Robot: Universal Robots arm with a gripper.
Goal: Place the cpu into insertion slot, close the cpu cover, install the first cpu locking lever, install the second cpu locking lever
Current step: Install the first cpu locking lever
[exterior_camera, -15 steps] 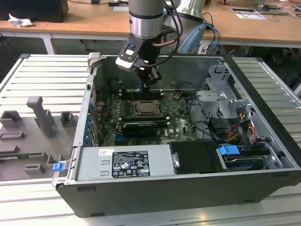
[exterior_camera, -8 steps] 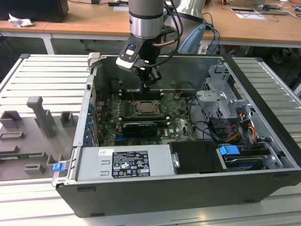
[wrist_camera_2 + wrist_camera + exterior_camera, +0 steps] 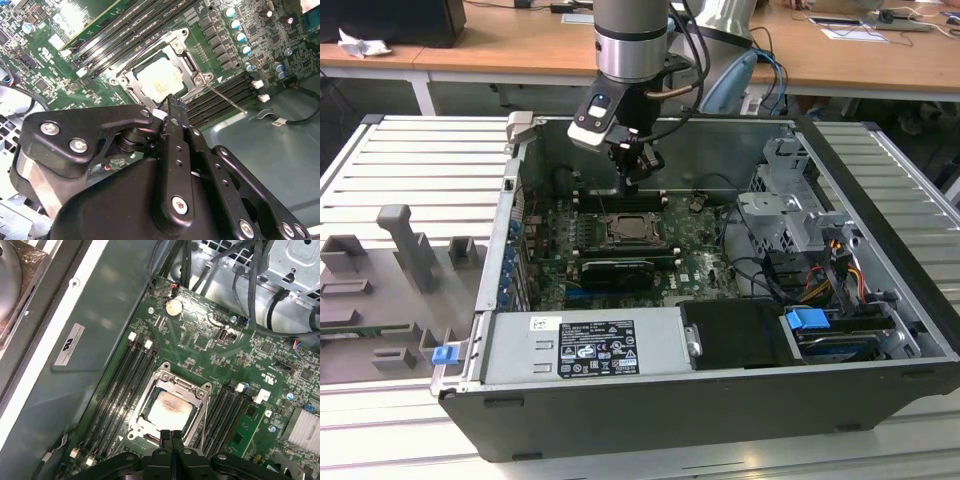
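Centrally, dull silver-tan square cpu seated in dark metal-rimmed insertion slot, thin silvery windowed cpu cover lying flat around it, black gripper fingers pressed together, hiding the slot's near edge

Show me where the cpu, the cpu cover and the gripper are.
cpu (image 3: pixel 169 410): first wrist view, middle of its metal face.
cpu cover (image 3: pixel 184 385): first wrist view, frame bar beside the window.
gripper (image 3: pixel 172 436): first wrist view, between the tips of its jaws.
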